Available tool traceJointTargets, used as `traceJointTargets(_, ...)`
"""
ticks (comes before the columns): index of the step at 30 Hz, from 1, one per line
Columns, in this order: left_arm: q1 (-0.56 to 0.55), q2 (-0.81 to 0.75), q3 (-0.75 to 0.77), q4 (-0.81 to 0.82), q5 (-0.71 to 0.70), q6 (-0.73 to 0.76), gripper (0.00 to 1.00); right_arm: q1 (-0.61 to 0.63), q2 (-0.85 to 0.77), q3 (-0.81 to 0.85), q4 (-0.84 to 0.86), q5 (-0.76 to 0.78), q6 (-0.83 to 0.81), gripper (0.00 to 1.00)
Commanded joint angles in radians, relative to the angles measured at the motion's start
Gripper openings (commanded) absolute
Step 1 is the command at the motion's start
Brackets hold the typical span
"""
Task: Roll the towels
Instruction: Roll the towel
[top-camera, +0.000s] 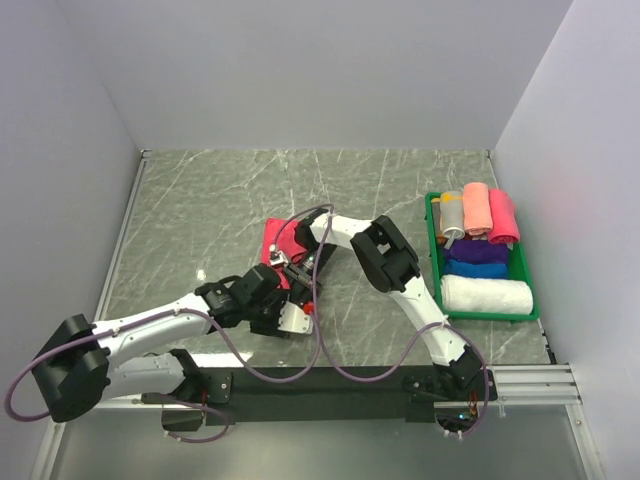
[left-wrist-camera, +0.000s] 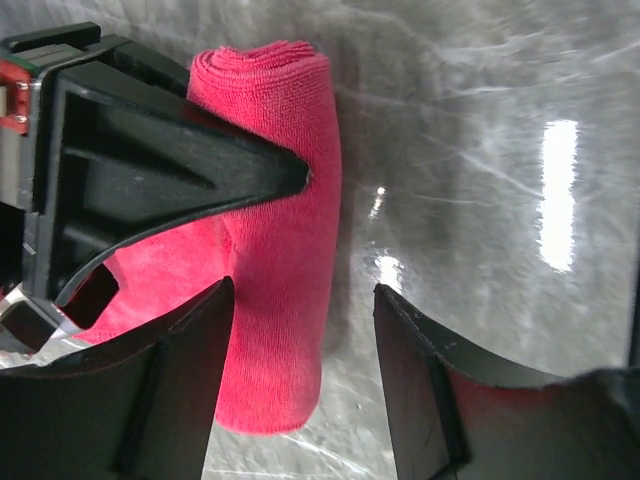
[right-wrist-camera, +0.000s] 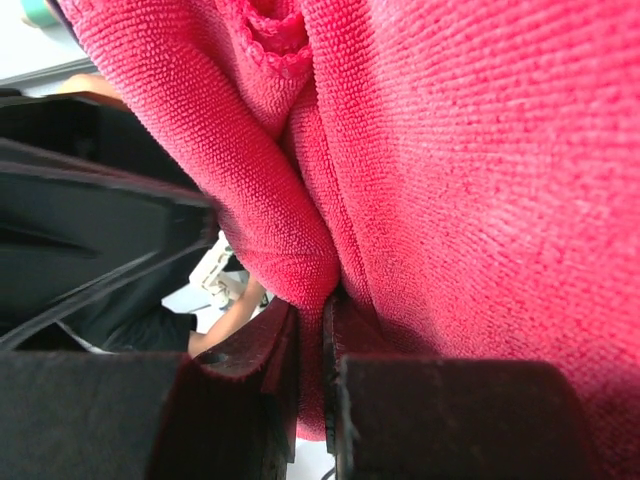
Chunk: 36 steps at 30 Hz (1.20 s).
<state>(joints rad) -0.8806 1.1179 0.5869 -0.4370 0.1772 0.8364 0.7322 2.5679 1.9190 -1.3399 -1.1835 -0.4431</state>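
Right claw (right-wrist-camera: 310, 312) of mine is clamped on a fold of the crimson towel (right-wrist-camera: 450, 150). The jaws stand almost together with a thin ridge of red cloth pinched between them. The rest of the towel bulges up and fills nearly the whole of that wrist's view.

My left claw (left-wrist-camera: 300, 330) stands apart and grips nothing. Its jaws straddle the near end of the towel, which from this wrist shows as a tight roll lying on the desk (left-wrist-camera: 500, 330), with the layered spiral of its far end visible at the top. One jaw overlaps the roll's left side, though I cannot tell whether it touches. The other jaw stands off to the right, with bare desk showing between it and the cloth. The black body of my right claw reaches in from the left, its tip against the upper part of the roll.

From above, both claws meet near the middle of the desk. The towel shows there as a red patch just beyond them, partly hidden by my right arm. Well apart, at the desk's right side, a green tray (top-camera: 490, 318) holds other rolled towels. A salmon roll (top-camera: 476, 208) and a pink roll (top-camera: 503, 215) lie side by side at the far end, a blue roll (top-camera: 478, 270) in the middle, and a white roll (top-camera: 487, 295) nearest me.
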Motion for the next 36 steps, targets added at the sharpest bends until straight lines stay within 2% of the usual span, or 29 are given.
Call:
traceJointTargets(1,-0.004,0.031,-0.031,0.103,-0.061,0.015,0.62,-0.004,0.069,0.003,0.084,0.068,0.049,0.0)
traceJointTargets(4,-0.004,0.068,-0.056,0.09,-0.058,0.02,0.44,-0.01,0.057,-0.003,0.079,0.053,0.05,0.0)
traceJointTargets(5,-0.004,0.077,-0.058,0.06,-0.051,0.014,0.31,-0.011,0.037,-0.006,0.081,0.05,0.049,0.01)
traceJointTargets(10,0.051,0.112,-0.036,-0.058,0.083,-0.005,0.1,-0.048,-0.101,-0.118,0.194,0.053,0.151,0.25)
traceJointTargets(12,0.077,0.147,-0.016,-0.104,0.117,-0.006,0.01,-0.056,-0.158,-0.126,0.22,0.082,0.161,0.3)
traceJointTargets(16,0.124,0.203,0.025,-0.166,0.208,-0.01,0.01,-0.105,-0.241,-0.149,0.31,0.143,0.256,0.36)
traceJointTargets(22,0.233,0.325,0.134,-0.296,0.312,0.016,0.01,-0.232,-0.452,-0.244,0.439,0.321,0.31,0.39)
traceJointTargets(23,0.253,0.344,0.154,-0.319,0.349,0.036,0.01,-0.252,-0.557,-0.28,0.531,0.335,0.32,0.39)
traceJointTargets(26,0.313,0.434,0.241,-0.396,0.383,0.05,0.01,-0.32,-0.804,-0.556,0.773,0.415,0.394,0.4)
traceJointTargets(32,0.399,0.696,0.474,-0.521,0.447,0.069,0.01,-0.329,-1.118,-0.783,0.889,0.556,0.356,0.39)
traceJointTargets(36,0.431,0.842,0.597,-0.595,0.469,0.069,0.01,-0.317,-1.233,-0.848,0.871,0.622,0.288,0.39)
